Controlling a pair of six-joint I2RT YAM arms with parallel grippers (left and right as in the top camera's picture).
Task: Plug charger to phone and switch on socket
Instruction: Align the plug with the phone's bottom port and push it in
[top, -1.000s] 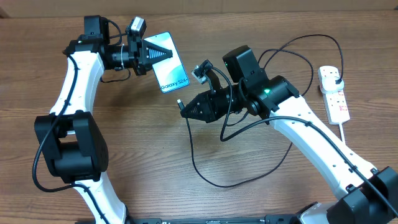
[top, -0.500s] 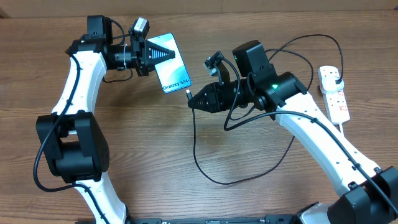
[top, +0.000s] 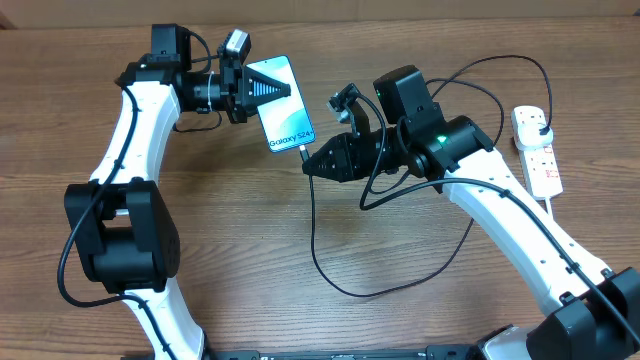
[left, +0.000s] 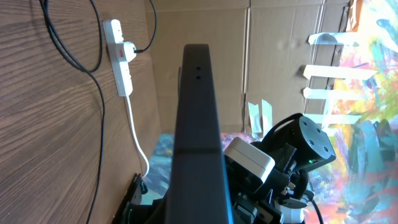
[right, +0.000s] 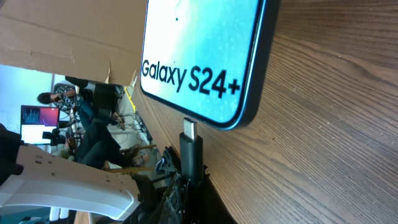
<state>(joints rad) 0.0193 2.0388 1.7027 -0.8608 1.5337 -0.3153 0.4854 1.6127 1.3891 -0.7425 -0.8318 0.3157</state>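
My left gripper is shut on the phone, a slim light blue "Galaxy S24+" screen held above the table; its dark edge fills the left wrist view. My right gripper is shut on the charger's connector end. The metal tip touches the phone's bottom edge. The black cable loops over the table to its plug in the white socket at the far right, which also shows in the left wrist view.
The socket's thick white cord runs down the right side beside my right arm. The black cable loops lie on the wood table between the arms. Cardboard walls stand behind.
My left gripper has carried the phone right and slightly down. My right gripper has brought the connector up and right until its tip meets the phone's bottom edge.
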